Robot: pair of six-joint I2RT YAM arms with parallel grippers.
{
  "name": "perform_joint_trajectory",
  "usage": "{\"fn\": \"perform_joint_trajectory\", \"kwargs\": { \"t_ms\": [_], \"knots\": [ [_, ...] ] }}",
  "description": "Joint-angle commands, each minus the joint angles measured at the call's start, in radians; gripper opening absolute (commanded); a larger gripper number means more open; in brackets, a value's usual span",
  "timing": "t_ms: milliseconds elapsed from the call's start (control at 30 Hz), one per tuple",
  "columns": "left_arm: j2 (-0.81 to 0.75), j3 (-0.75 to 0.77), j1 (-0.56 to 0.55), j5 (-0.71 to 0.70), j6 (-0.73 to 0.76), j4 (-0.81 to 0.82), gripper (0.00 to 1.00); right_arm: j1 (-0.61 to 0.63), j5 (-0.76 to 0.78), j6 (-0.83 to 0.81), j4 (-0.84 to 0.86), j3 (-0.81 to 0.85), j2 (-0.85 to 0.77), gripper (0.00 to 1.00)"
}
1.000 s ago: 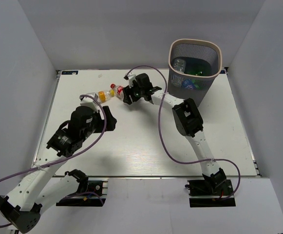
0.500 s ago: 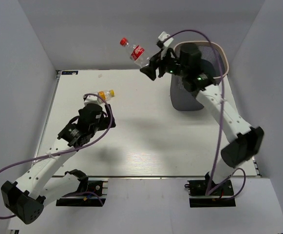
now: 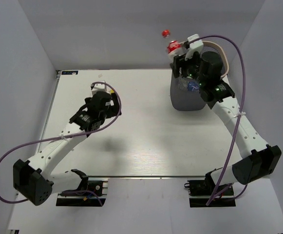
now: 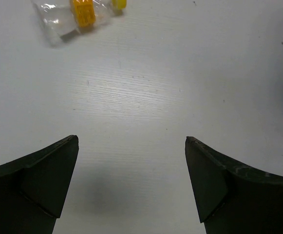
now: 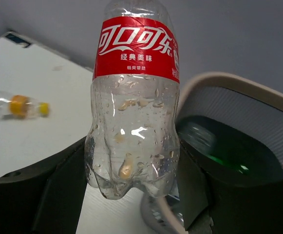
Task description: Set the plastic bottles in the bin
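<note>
Now | left hand (image 4: 131, 141): spread wide, empty, above worktop (image 4: 146, 97) | yellow-label bottle (image 4: 80, 12): lying ahead-left, long axis crosswise, left arm nearer | right hand (image 3: 182, 61): clamped on red-label bottle (image 5: 134, 97), cap up | bin (image 5: 238, 83): mouth just right of that bottle.

A white counter (image 3: 146, 146) with a faint streaked grain lies under everything. Plain grey walls (image 3: 107, 34) close it in at the left, right and far sides. A small dark label (image 3: 69, 72) sits at its far left corner, with a tiny speck (image 3: 100, 75) near it.
</note>
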Motion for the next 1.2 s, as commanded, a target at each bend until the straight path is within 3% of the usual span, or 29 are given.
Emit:
{"fn": "perform_joint_trajectory", "kwargs": {
  "t_ms": [0,267,300,367,400,500,700,800,833,900,933,967,1167],
  "knots": [
    [0.101,0.146,-0.001,-0.118,0.022,0.011,1.0,-0.054,0.184,0.009,-0.001,0.017,-0.078,0.0],
    [0.377,0.448,0.008,-0.173,-0.049,-0.162,1.0,-0.171,0.106,0.026,-0.134,0.008,-0.076,0.0],
    [0.399,0.47,0.022,-0.173,-0.049,-0.172,1.0,-0.178,0.088,0.027,-0.181,0.009,-0.071,0.3],
    [0.475,0.557,0.036,-0.151,-0.04,-0.214,1.0,-0.2,0.06,0.024,-0.247,0.031,-0.044,0.66],
    [0.505,0.593,0.051,-0.15,-0.026,-0.236,1.0,-0.205,0.024,0.04,-0.258,0.035,-0.04,0.9],
    [0.61,0.714,0.078,-0.103,0.109,-0.284,1.0,-0.238,-0.018,0.046,-0.26,0.043,-0.051,0.9],
    [0.651,0.768,0.106,0.01,0.526,-0.216,1.0,-0.295,-0.118,0.049,-0.229,0.017,-0.123,0.88],
    [0.701,0.798,0.115,0.001,0.699,-0.25,1.0,-0.316,-0.223,0.05,-0.208,-0.056,-0.175,0.64],
    [0.715,0.812,0.124,0.001,0.757,-0.261,1.0,-0.321,-0.243,0.047,-0.203,-0.073,-0.221,0.47],
    [0.736,0.812,0.125,0.001,0.808,-0.261,0.99,-0.333,-0.329,0.044,-0.206,-0.135,-0.246,0.3],
    [0.736,0.793,0.125,0.02,0.857,-0.261,0.99,-0.341,-0.351,0.041,-0.212,-0.164,-0.285,0.04],
    [0.736,0.792,0.135,0.038,0.88,-0.247,0.97,-0.341,-0.387,0.038,-0.225,-0.178,-0.301,0.0],
    [0.834,0.779,0.201,0.087,0.962,-0.213,0.94,-0.358,-0.46,-0.063,-0.303,-0.307,-0.442,0.0]
  ]
}}
